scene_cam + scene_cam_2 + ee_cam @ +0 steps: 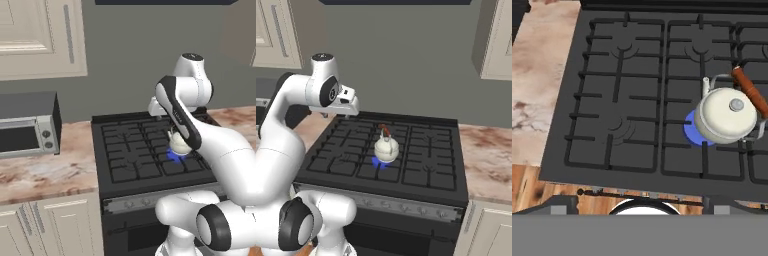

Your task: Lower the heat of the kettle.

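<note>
The small cream-white kettle [727, 115] with its reddish-brown handle sits on a front burner of the black stove [637, 100], over a blue flame [693, 131]. From the base cameras the kettle [179, 143] [386, 148] stands near the stove's middle front. My gripper [338, 114] hangs high above the stove's left rear part, well clear of the kettle. In the hand view its fingertips [562, 204] stand far apart at the bottom corners, open with nothing between them. A row of knobs [594, 191] runs along the stove's front panel [406, 207].
Marble counter [45, 170] flanks the stove on the left and on the right [488, 160]. A grey toaster oven [27, 127] stands on the left counter. Cream cabinets [35, 35] hang on the wall above.
</note>
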You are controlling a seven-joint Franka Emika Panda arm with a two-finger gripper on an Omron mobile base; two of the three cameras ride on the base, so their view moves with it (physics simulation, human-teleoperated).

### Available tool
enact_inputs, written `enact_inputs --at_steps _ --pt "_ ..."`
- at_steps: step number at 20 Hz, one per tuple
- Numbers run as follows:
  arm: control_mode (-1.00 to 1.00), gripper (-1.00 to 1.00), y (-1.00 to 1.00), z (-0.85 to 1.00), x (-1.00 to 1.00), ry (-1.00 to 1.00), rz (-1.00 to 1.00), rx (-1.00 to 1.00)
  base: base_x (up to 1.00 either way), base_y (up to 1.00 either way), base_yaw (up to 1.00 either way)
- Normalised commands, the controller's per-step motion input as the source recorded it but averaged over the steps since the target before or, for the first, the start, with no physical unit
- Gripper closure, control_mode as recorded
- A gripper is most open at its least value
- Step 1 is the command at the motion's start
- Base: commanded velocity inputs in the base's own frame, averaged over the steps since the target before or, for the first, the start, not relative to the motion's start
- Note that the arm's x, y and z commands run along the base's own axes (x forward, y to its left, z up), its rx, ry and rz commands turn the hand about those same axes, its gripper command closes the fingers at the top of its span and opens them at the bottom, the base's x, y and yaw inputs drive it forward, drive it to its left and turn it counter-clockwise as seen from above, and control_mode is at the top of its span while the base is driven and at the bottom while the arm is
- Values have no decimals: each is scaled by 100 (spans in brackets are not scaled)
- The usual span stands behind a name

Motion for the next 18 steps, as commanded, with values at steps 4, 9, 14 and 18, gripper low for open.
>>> enact_inputs --at_steps 4,9,14,18 --pt "100 -100 0 0 0 0 0 0 0 39 -2" --pt "100 -100 0 0 0 0 0 0 0 59 -8" --pt "100 -100 0 0 0 0 0 0 4 52 -7" --pt "100 -100 0 0 0 0 0 0 15 37 -3"
